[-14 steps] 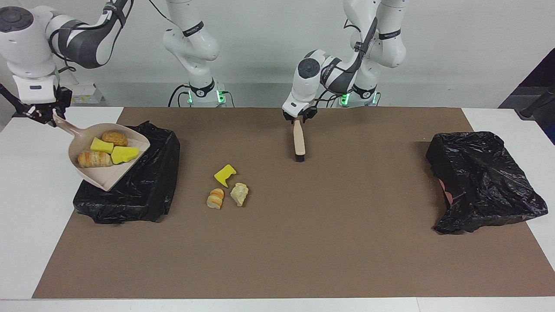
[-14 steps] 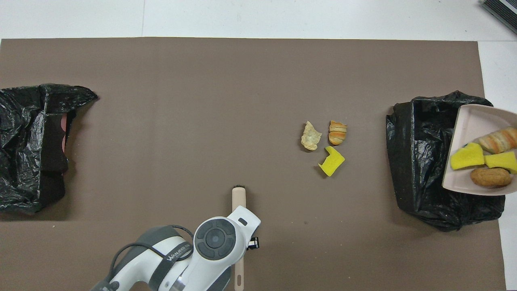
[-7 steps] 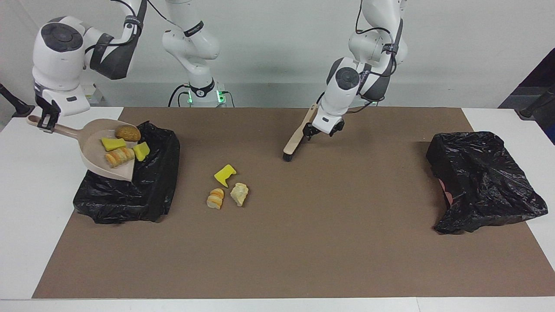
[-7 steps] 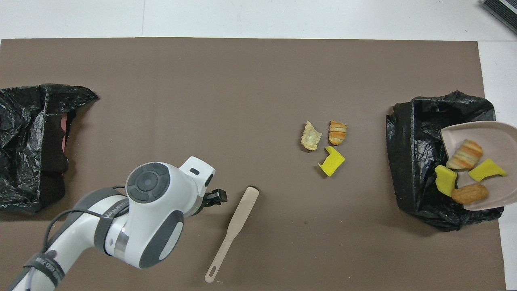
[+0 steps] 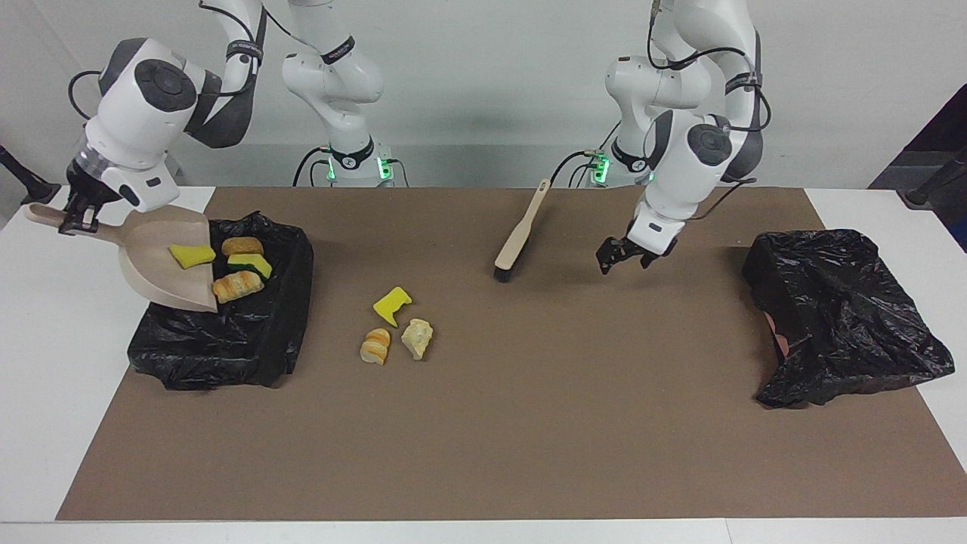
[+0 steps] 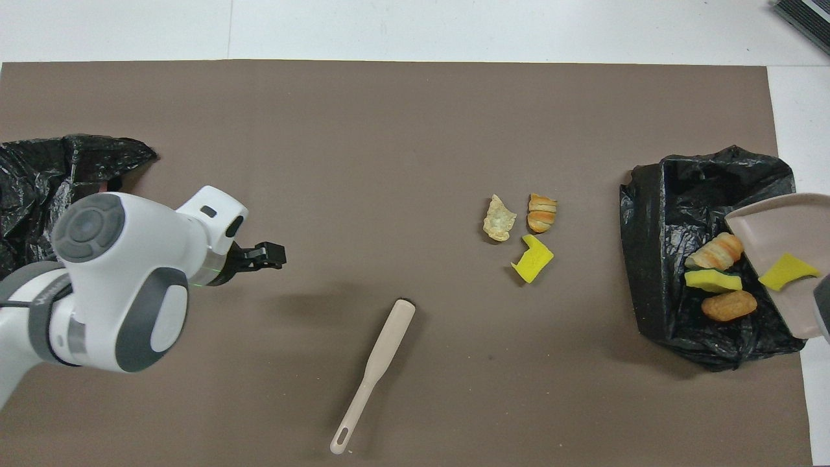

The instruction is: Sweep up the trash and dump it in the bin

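My right gripper (image 5: 74,219) is shut on the handle of the beige dustpan (image 5: 162,261), which tilts over the black-bagged bin (image 5: 227,332). One yellow sponge chunk (image 5: 191,255) is still on the pan. A bread roll (image 6: 728,305), a yellow-green sponge (image 6: 712,280) and a striped croissant piece (image 6: 713,251) lie in the bin (image 6: 655,259). Three trash bits sit on the mat: a yellow chunk (image 5: 392,304), a croissant piece (image 5: 375,345) and a pale lump (image 5: 416,338). The brush (image 5: 520,233) lies on the mat. My left gripper (image 5: 625,255) hangs open and empty beside it.
A second black bag (image 5: 842,317) sits at the left arm's end of the brown mat (image 5: 529,423). The brush (image 6: 374,373) lies slantwise near the robots' edge. White table borders the mat on every side but the robots'.
The left gripper let go of the brush and swung off toward the left arm's end. The right arm tipped the dustpan, and three pieces slid into the bin.
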Controlling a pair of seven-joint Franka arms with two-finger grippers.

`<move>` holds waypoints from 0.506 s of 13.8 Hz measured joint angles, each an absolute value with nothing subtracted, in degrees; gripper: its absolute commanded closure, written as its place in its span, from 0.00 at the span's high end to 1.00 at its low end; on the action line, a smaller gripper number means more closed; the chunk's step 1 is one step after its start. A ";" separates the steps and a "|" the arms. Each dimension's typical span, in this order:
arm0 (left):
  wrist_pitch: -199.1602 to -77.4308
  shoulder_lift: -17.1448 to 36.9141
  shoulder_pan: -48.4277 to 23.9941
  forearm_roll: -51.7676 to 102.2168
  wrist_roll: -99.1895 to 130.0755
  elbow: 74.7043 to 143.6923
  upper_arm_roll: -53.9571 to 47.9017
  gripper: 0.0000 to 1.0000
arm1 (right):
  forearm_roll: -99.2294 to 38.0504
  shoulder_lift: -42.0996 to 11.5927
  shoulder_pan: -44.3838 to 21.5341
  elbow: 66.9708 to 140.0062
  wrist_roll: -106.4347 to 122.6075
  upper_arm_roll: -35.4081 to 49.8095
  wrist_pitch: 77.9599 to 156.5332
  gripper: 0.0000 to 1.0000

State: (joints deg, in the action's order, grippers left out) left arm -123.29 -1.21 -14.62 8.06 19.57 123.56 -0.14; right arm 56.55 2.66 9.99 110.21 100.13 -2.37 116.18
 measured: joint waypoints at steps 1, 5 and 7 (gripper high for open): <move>-122.67 -1.23 -12.20 7.95 17.46 122.15 -0.14 1.00 | 58.27 2.70 9.15 110.23 99.59 -2.33 115.94 0.00; -113.88 -1.28 -4.02 7.79 5.28 114.37 -0.07 1.00 | 64.05 4.41 7.70 112.63 93.73 -2.28 114.12 0.00; -109.29 -1.29 -1.61 6.17 0.98 110.95 -0.04 1.00 | 66.82 6.54 4.88 115.18 89.83 -2.23 110.18 0.00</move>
